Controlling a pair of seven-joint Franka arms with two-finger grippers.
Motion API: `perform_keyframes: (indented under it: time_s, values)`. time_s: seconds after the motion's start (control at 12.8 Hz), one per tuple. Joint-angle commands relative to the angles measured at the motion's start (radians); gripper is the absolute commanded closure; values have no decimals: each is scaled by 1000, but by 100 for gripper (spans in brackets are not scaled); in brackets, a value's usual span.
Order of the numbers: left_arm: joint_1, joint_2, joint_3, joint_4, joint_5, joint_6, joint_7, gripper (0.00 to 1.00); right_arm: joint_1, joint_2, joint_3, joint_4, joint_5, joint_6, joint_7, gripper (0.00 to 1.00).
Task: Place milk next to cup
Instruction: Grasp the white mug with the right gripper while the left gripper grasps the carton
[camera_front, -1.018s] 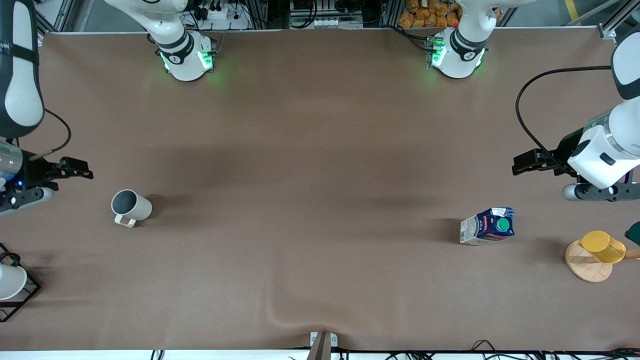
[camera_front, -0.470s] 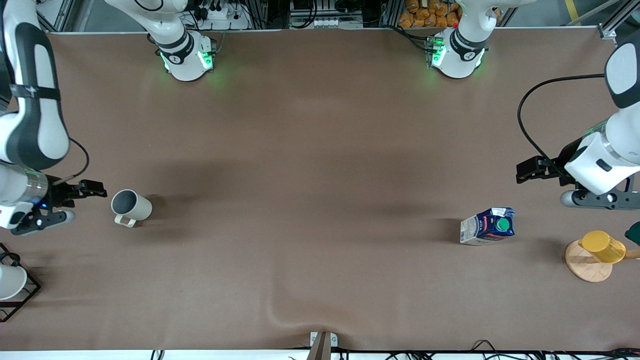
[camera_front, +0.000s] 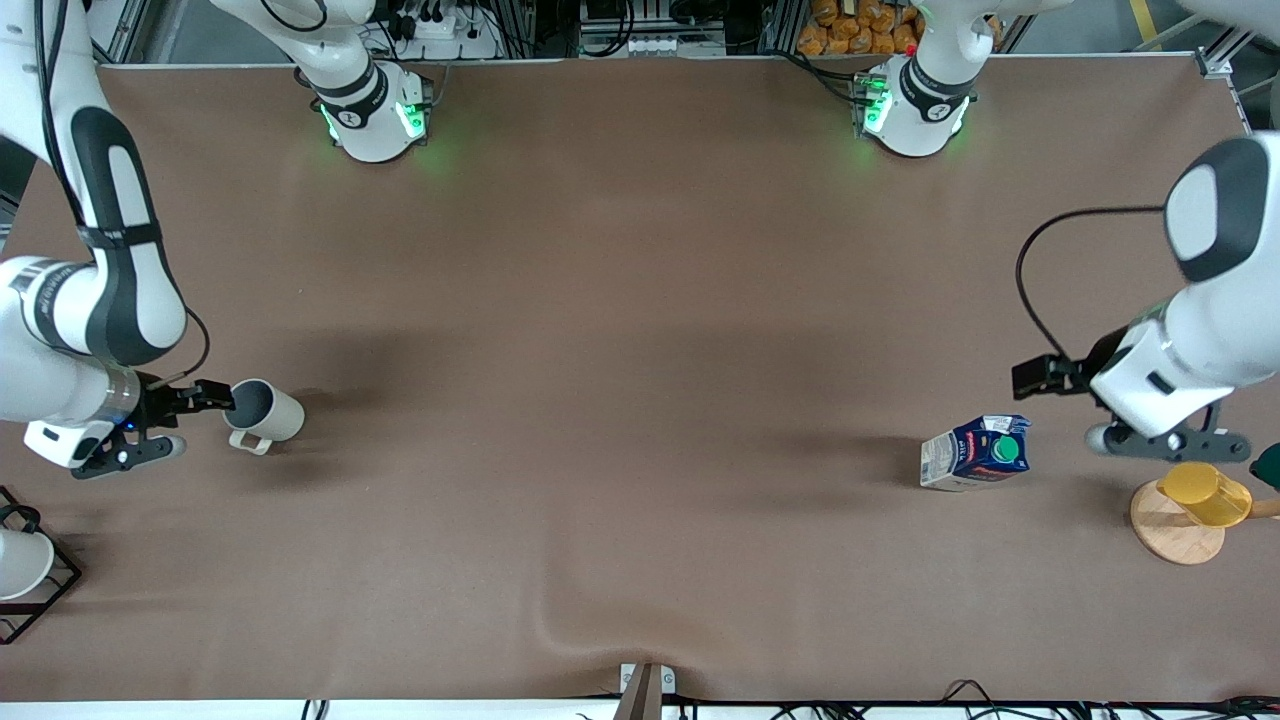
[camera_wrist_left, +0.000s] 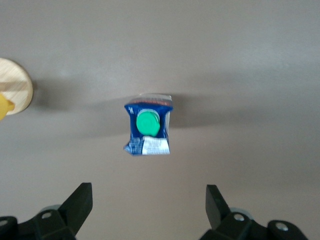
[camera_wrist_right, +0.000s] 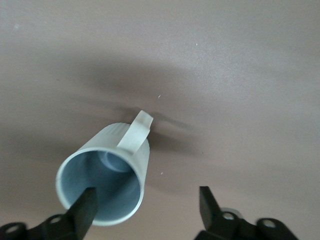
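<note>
While the left gripper (camera_wrist_left: 146, 210) hangs wide open and empty over the dark-blue, green-capped milk carton (camera_front: 975, 451), the right gripper (camera_wrist_right: 145, 212), equally open and empty, straddles the beige ceramic mug's (camera_front: 261, 413) rim.

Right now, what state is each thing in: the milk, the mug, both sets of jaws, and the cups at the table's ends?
Milk: upright, cap on, untouched.
Mug: upright, empty.
Left gripper: jaws open, over the table beside the milk.
Right gripper: jaws open, at the mug's rim.
Yellow cup: on a wooden disc.
White cup: in a black rack.
</note>
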Motion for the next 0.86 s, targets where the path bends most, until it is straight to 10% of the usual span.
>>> perform_keyframes:
  time_s: [0.0,0.31,0.78]
  values:
    - [7,59,-1,7,21,59,41,0,-22,39,13,-1,-13,49,-14,54]
    - [5,123,-1,5,22,119,60,0,-11,53,16,-4,-9,39,-1,100]
    - [5,137,-1,-27,22,136,72,0,72,18,25,91,67,-229,240,100]
